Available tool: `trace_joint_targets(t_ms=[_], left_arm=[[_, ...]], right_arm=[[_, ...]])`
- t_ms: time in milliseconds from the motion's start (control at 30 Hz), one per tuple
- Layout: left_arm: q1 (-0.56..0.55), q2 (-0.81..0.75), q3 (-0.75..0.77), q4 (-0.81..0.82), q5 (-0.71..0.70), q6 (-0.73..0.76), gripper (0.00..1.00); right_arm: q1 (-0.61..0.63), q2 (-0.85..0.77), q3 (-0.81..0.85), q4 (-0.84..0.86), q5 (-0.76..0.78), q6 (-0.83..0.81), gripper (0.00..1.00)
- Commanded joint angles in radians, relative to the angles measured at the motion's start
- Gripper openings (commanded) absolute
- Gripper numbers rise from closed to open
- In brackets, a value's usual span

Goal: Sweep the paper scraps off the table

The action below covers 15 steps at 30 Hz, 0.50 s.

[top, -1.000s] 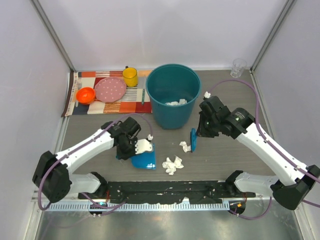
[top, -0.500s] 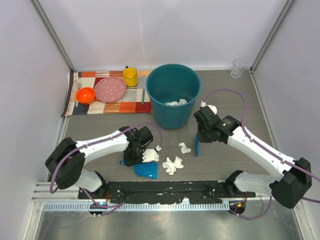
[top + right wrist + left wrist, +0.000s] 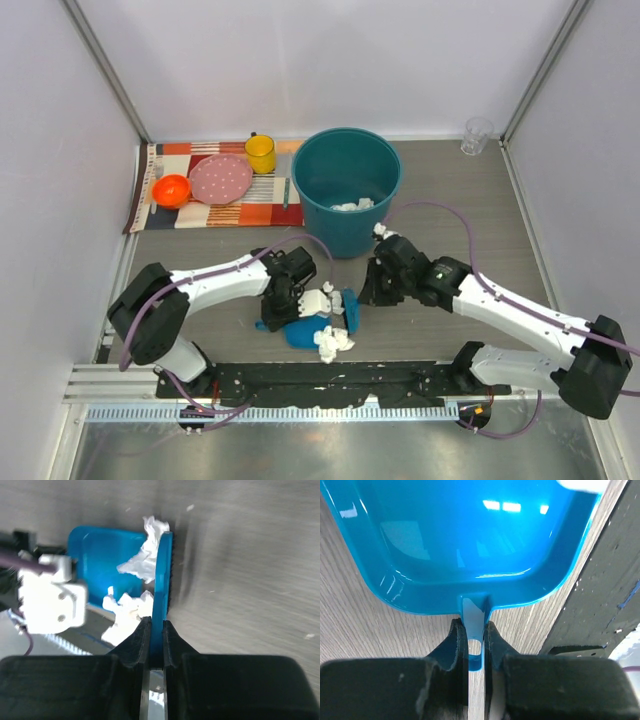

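Both arms have drawn together over the last second. Our left hand [image 3: 475,630] has slid the blue dustpan [image 3: 300,332] rightward along the near part of the desk [image 3: 480,240]. Our right hand [image 3: 156,630] has dragged the blue brush [image 3: 351,310] leftward until it stands just beside the pan's mouth. Each hand is clamped narrow, the left on the pan's handle, the right on the brush's handle.

The paper scraps [image 3: 331,342] are now bunched between the two tools. One wad lies at the pan's near lip, close to the black base plate [image 3: 330,375]. In the right wrist view another wad [image 3: 142,562] is pressed against the bristles over the pan. We judge the gathering nearly done; one more push should seat the wads inside.

Beyond stands the teal bucket [image 3: 345,190], already holding white paper and near enough to crowd any lift toward it. Farther left lies the striped placemat [image 3: 240,205] with bowl [image 3: 171,189], plate [image 3: 221,179] and cup [image 3: 261,153], well apart. A glass [image 3: 477,133] sits in the far right corner.
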Motion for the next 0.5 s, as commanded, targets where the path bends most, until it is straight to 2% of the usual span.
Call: trace_joint_targets(t_ms=[0, 233, 467], left_arm=[[-0.005, 0.018, 0.024, 0.065, 0.057, -0.057, 0.0], [0.004, 0.012, 0.003, 0.089, 0.031, -0.07, 0.0], [0.06, -0.013, -0.002, 0.096, 0.037, -0.061, 0.0]], right_arm=[[0.136, 0.029, -0.011, 0.169, -0.031, 0.188, 0.01], [0.248, 0.177, 0.134, 0.209, 0.025, 0.217, 0.01], [0.251, 0.177, 0.219, 0.094, 0.154, 0.19, 0.01]])
